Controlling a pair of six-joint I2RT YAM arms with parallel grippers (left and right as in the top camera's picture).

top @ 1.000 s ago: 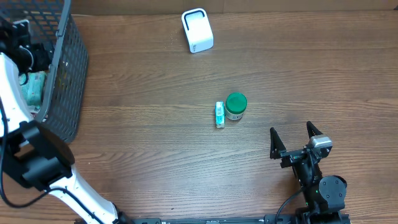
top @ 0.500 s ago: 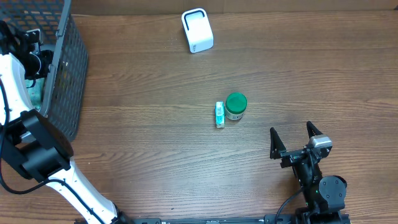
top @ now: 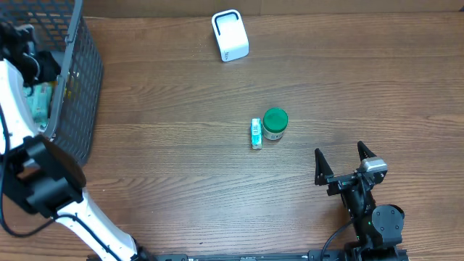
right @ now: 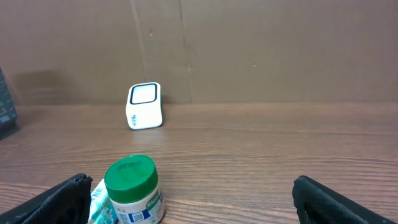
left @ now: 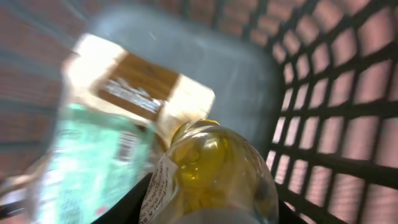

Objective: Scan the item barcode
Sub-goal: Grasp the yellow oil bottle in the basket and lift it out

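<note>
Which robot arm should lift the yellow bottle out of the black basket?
Left. The left gripper is inside the black mesh basket, gripping the clear bottle of yellow liquid. The right gripper sits open at the right side of the wooden table, near the green-lidded jar.

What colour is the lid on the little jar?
The lid is green. It shows best in the right wrist view.

Wood tbl [top: 181, 203], brown wall [right: 280, 50] behind

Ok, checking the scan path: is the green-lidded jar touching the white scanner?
No, the green-lidded jar stands mid-table beside a small teal box, far from the white scanner.
</note>
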